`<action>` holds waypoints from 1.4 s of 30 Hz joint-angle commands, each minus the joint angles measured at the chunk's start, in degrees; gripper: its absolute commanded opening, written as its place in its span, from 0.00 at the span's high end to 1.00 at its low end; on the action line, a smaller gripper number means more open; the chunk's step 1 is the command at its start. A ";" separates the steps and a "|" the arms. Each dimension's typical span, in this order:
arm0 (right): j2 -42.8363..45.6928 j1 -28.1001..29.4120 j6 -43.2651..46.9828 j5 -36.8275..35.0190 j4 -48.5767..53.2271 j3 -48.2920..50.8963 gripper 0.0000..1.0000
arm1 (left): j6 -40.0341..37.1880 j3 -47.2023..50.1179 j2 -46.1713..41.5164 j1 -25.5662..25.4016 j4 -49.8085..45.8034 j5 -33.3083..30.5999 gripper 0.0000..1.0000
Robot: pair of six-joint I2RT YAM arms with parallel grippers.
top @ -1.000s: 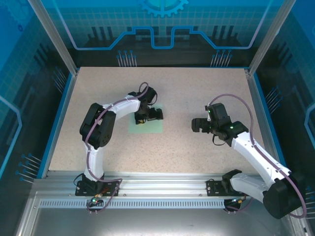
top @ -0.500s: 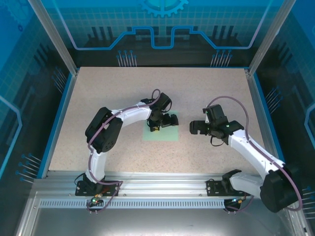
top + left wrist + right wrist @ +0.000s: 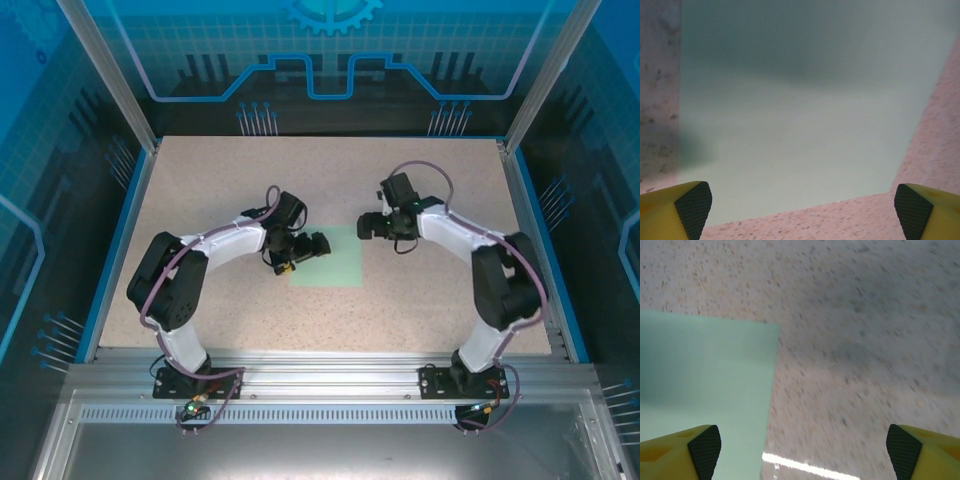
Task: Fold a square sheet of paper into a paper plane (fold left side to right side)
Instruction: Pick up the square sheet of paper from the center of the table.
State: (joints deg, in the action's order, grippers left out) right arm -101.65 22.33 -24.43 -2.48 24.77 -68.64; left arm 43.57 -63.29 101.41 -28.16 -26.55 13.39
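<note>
The square sheet of paper is pale mint green and lies flat and unfolded in the middle of the table. The paper plane is out of view. My left gripper hangs low over the sheet's left edge. It is open, with its yellow fingers spread wide and the sheet just ahead of them. My right gripper is at the sheet's far right corner, also open and holding nothing. In the right wrist view its left fingertip is over the sheet, whose right edge runs between the fingers.
The speckled tabletop is bordered by a blue rim and the glass enclosure walls. An aluminium rail carrying both arm bases runs along the near edge.
The sheet has slid right on the table. My left gripper drew back to the sheet's left edge. My right arm swung left and away to the sheet's far right corner.
</note>
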 commanded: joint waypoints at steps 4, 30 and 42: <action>-10.16 3.43 0.22 -0.22 2.51 -10.55 0.11 | 0.15 0.75 1.75 0.22 3.42 3.48 0.02; -16.92 11.82 -1.62 9.83 4.21 -11.24 0.13 | 0.29 1.41 5.38 0.17 3.45 2.17 0.07; -15.30 12.41 -0.66 11.04 5.07 -10.84 0.34 | -0.20 1.76 3.75 0.15 3.78 1.82 0.07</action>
State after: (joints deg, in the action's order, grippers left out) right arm -117.80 32.12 -25.63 2.42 25.67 -81.21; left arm 43.09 -62.30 104.05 -28.03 -23.18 15.27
